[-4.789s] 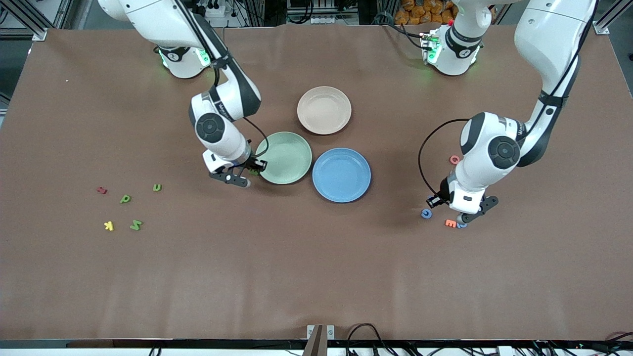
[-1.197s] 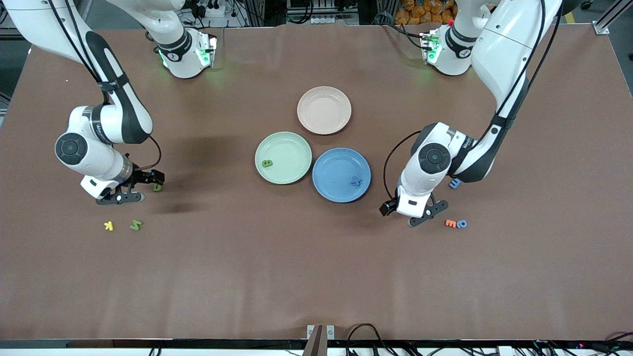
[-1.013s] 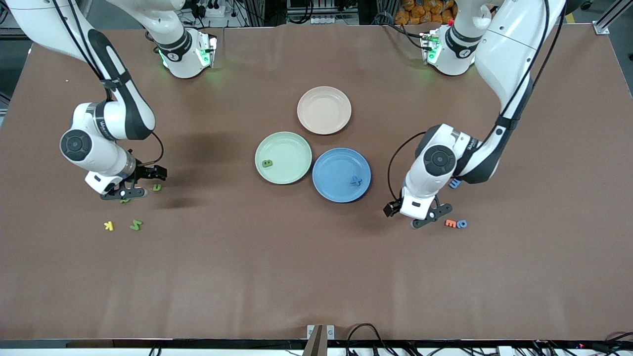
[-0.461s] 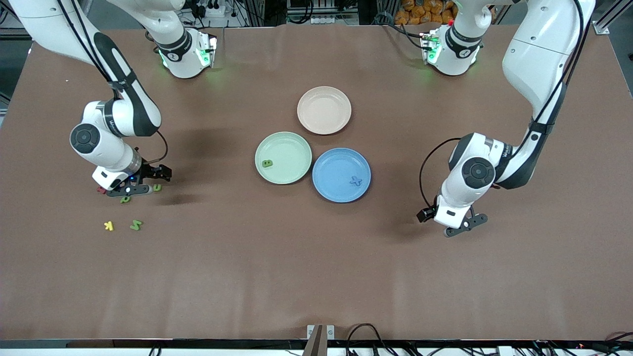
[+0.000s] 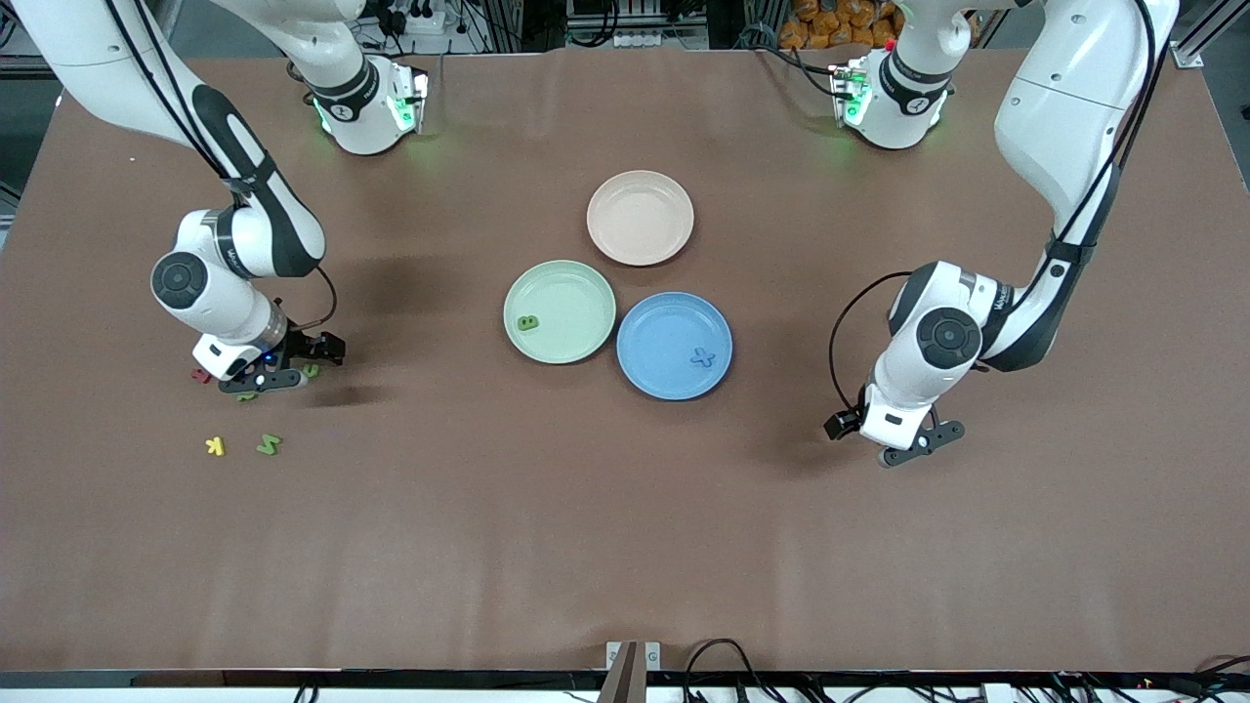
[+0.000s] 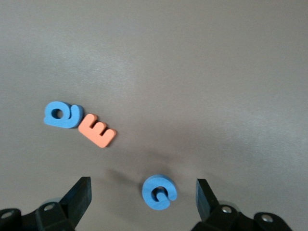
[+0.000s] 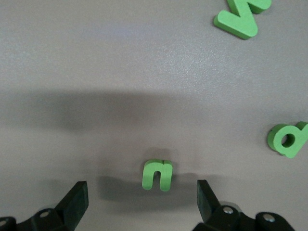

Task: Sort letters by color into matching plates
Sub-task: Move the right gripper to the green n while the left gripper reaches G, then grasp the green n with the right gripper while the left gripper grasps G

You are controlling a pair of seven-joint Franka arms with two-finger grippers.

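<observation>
Front view: right hand [image 5: 276, 376] shifted toward green U [image 5: 311, 370].

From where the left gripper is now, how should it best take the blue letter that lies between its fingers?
Probably straight down from above. The blue letter C lies flat on the table, apart from the orange E and the other blue letter. The left gripper is open above it, one finger on each side. Close on the round outer edges, not across the opening.
</observation>
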